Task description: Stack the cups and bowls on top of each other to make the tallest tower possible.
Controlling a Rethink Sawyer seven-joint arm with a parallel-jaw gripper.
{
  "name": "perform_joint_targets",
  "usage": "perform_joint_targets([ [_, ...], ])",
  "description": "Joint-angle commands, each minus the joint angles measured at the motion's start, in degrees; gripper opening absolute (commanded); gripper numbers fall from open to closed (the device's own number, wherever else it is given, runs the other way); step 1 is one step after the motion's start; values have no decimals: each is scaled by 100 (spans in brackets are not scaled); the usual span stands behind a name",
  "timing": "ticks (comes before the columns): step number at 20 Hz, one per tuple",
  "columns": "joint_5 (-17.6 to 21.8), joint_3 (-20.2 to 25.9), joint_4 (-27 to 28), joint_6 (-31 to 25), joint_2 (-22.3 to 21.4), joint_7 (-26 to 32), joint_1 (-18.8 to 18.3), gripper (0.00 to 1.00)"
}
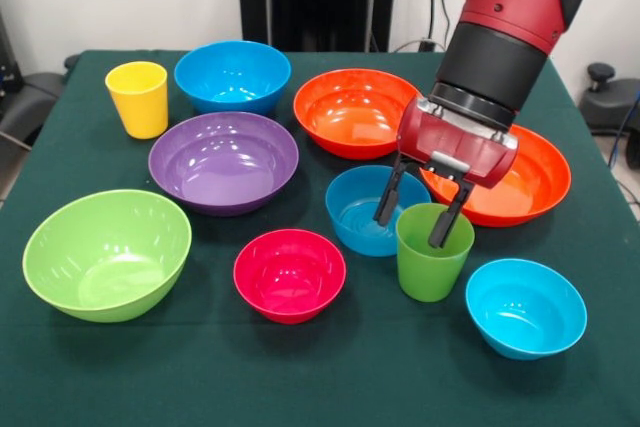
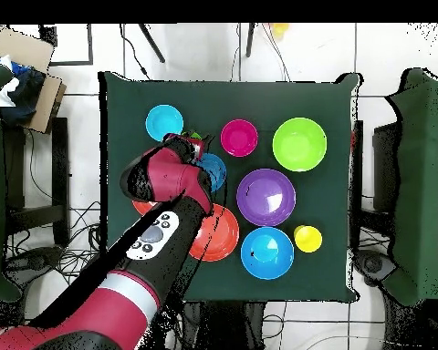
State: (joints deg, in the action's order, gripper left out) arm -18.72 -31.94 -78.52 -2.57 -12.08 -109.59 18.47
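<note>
Nothing is stacked yet: all the bowls and the yellow cup (image 1: 138, 97) sit apart on the table (image 1: 330, 377), while the gripper (image 1: 418, 215), jaws apart, straddles the far rim of the green cup (image 1: 433, 252), apparently the first pick.

My table (image 1: 300, 377) wears a dark green cloth. Around it I see white floor tiles (image 2: 305, 55) with black cables (image 2: 40, 187) trailing across, a cardboard box (image 2: 26, 64) at one corner, and tables with dark green cloths (image 2: 419, 182) on both sides.
</note>
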Motion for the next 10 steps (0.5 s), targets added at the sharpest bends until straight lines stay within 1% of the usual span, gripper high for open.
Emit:
perform_joint_targets([
  [1,21,714,-102,-136,7,-876,-124,100],
  [10,57,718,-95,-130,-23,-838,-131,100],
])
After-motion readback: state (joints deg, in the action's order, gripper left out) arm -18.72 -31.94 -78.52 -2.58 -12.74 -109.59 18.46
